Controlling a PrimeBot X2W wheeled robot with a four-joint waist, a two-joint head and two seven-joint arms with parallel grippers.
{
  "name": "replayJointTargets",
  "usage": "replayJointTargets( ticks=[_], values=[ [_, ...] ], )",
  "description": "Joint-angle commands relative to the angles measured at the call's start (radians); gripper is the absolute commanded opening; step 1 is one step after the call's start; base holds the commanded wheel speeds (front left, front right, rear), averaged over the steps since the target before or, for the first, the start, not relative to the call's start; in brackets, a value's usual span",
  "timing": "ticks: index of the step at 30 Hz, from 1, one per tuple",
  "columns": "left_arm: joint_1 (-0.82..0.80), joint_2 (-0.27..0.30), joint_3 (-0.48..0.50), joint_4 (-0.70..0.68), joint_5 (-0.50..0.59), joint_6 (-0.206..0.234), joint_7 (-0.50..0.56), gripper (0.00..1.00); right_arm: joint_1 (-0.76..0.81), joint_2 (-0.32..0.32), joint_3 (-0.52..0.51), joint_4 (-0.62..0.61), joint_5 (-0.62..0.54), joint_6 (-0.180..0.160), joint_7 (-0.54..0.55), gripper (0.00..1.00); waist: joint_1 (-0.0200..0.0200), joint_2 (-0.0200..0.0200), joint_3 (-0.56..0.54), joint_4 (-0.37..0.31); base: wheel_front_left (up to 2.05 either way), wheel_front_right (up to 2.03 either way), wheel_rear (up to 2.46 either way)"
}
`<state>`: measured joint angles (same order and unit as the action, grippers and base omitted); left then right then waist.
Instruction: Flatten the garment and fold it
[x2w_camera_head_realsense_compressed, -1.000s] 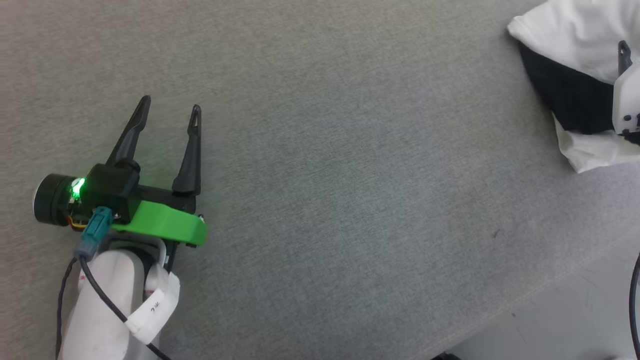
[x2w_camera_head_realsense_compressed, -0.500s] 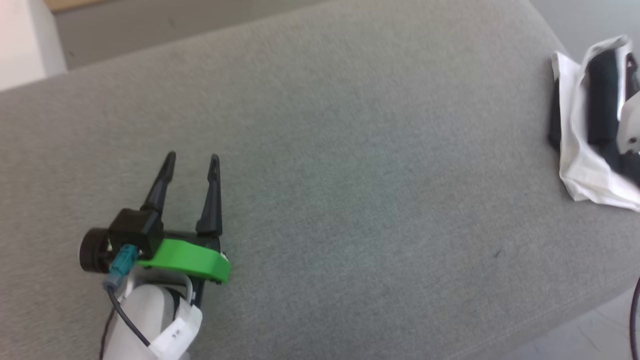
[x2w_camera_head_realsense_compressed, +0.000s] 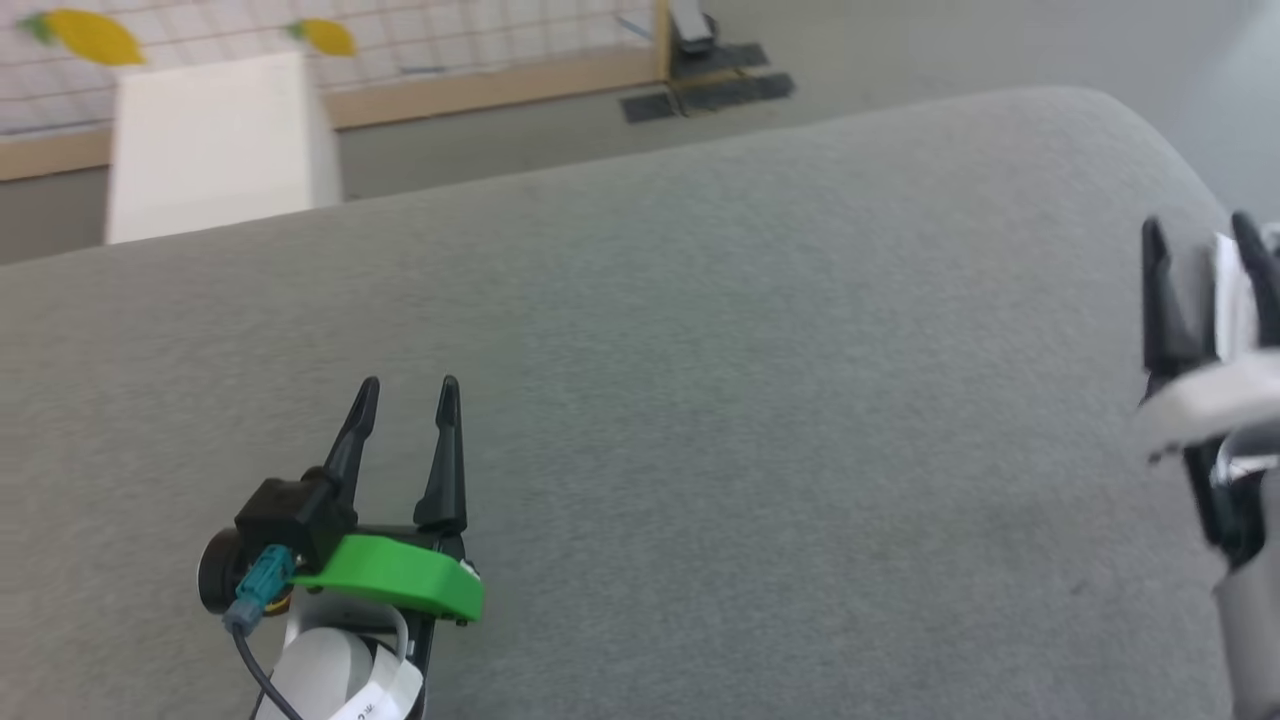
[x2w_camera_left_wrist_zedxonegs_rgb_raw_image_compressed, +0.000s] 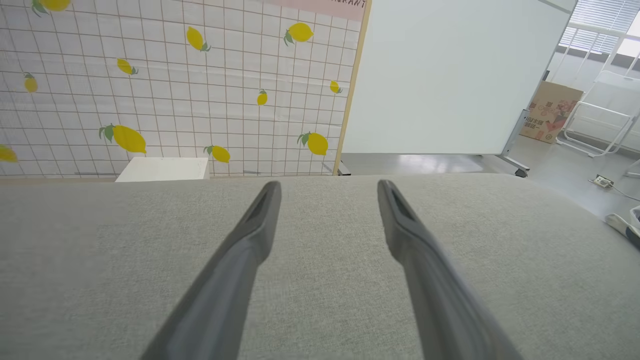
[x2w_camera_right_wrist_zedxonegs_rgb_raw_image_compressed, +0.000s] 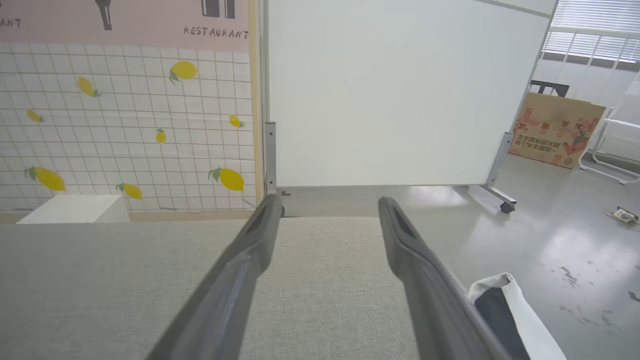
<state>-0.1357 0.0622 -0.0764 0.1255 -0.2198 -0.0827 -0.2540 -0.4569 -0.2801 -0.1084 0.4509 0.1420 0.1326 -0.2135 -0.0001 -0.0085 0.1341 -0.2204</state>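
The garment (x2w_camera_right_wrist_zedxonegs_rgb_raw_image_compressed: 500, 310) lies bunched at the right end of the grey fabric surface (x2w_camera_head_realsense_compressed: 750, 400), white with a black part showing. A white strip of the garment (x2w_camera_head_realsense_compressed: 1226, 285) shows blurred at the right edge of the head view, and a corner of the garment (x2w_camera_left_wrist_zedxonegs_rgb_raw_image_compressed: 625, 226) shows at the far right of the left wrist view. My right gripper (x2w_camera_head_realsense_compressed: 1200, 225) is open, nothing between its fingers; the garment lies just to the right of its right finger (x2w_camera_right_wrist_zedxonegs_rgb_raw_image_compressed: 430, 285). My left gripper (x2w_camera_head_realsense_compressed: 408, 388) hovers open and empty over bare fabric at the lower left, far from the garment.
Beyond the surface's far edge stand a white box (x2w_camera_head_realsense_compressed: 210, 150), a lemon-print tiled panel (x2w_camera_left_wrist_zedxonegs_rgb_raw_image_compressed: 175, 85) and a white wheeled board (x2w_camera_right_wrist_zedxonegs_rgb_raw_image_compressed: 390, 95). A cardboard box (x2w_camera_right_wrist_zedxonegs_rgb_raw_image_compressed: 555, 130) and grey floor lie to the right.
The head camera has tilted up, bringing the surface's far edge and the room into view. The right gripper's fingers now show in full at the right edge, and most of the garment has left the picture.
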Motion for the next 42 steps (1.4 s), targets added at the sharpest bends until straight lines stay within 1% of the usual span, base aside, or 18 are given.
replayJointTargets(
  ticks=[1, 5, 7, 15, 20, 25, 42],
  values=[
    [0.015, -0.004, 0.005, 0.002, -0.009, -0.001, -0.008, 1.0, 0.063, 0.024, -0.007, -0.063, 0.014, -0.002, -0.009, 1.0, 0.0001, 0.0083, -0.073, 0.094, 0.0, 0.0, 0.0],
    [0.029, -0.008, 0.007, 0.01, -0.02, 0.001, -0.008, 1.0, 0.202, 0.077, -0.014, -0.221, 0.01, -0.002, -0.001, 1.0, 0.0001, 0.0083, -0.09, 0.13, 0.0, 0.0, 0.0],
    [0.034, -0.01, 0.009, 0.014, -0.023, 0.002, -0.008, 1.0, 0.254, 0.099, -0.009, -0.272, 0.001, -0.002, 0.002, 1.0, 0.0001, 0.0083, -0.095, 0.143, 0.0, 0.0, 0.0],
    [0.045, -0.011, 0.002, 0.041, -0.027, 0.001, -0.008, 1.0, 0.398, 0.18, 0.019, -0.388, -0.061, -0.002, 0.023, 1.0, 0.0001, 0.0083, -0.114, 0.19, 0.0, 0.0, 0.0],
    [0.05, -0.012, -0.01, 0.053, -0.038, 0.005, -0.008, 1.0, 0.451, 0.203, 0.024, -0.419, -0.084, -0.002, 0.035, 1.0, 0.0001, 0.0083, -0.119, 0.207, 0.0, 0.0, 0.0],
    [0.057, -0.012, -0.013, 0.059, -0.044, 0.011, -0.008, 1.0, 0.478, 0.218, 0.014, -0.443, -0.09, -0.002, 0.045, 1.0, 0.0001, 0.0083, -0.123, 0.207, 0.0, 0.0, 0.0],
    [0.063, -0.012, -0.014, 0.073, -0.045, 0.016, -0.008, 1.0, 0.49, 0.229, 0.028, -0.451, -0.086, -0.002, 0.067, 1.0, 0.0001, 0.0083, -0.124, 0.208, 0.0, 0.0, 0.0]
  ],
)
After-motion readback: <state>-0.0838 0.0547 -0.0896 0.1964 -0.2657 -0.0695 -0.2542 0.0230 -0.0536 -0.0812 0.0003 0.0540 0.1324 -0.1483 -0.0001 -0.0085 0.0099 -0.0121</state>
